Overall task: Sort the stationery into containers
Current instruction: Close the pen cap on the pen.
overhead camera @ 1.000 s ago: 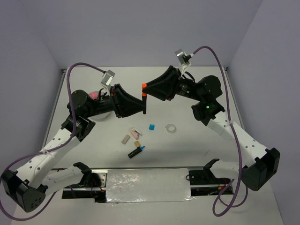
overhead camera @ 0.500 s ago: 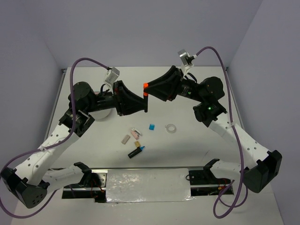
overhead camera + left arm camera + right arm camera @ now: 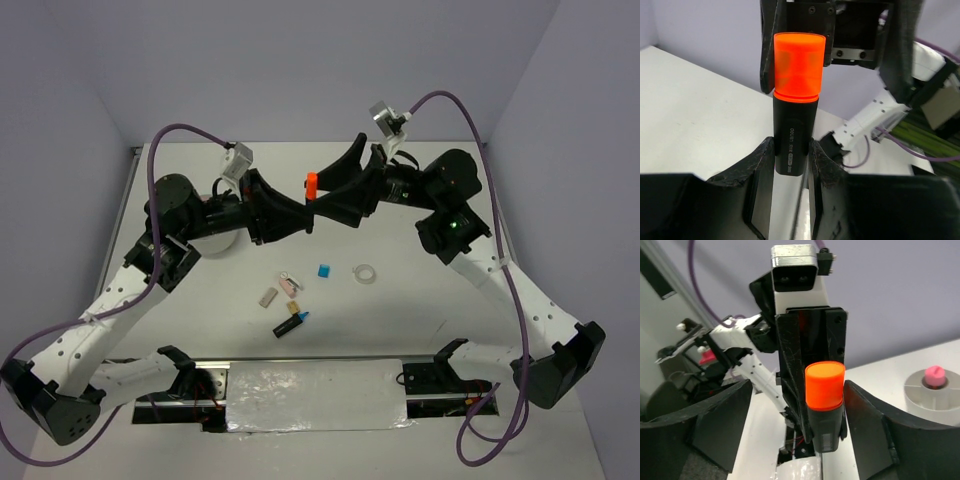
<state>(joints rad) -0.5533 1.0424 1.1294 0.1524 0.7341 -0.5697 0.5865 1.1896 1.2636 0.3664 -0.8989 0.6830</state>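
**Orange marker up in the air between both grippers**

Top view: the left gripper [image 3: 306,213] is clamping the orange-capped marker [image 3: 311,186] upright above the table's [image 3: 420,300] far middle. The right gripper [image 3: 330,192] is flanking its cap.

Left wrist: fingers [image 3: 762,165] are pinching the black barrel.

Right wrist: the jaws are gaping wide, not touching it.

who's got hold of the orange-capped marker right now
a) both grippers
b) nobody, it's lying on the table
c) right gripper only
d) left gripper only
D: the left gripper is clamped on the black barrel of the orange-capped marker, while the right gripper stands open with a gap on one side of the cap.
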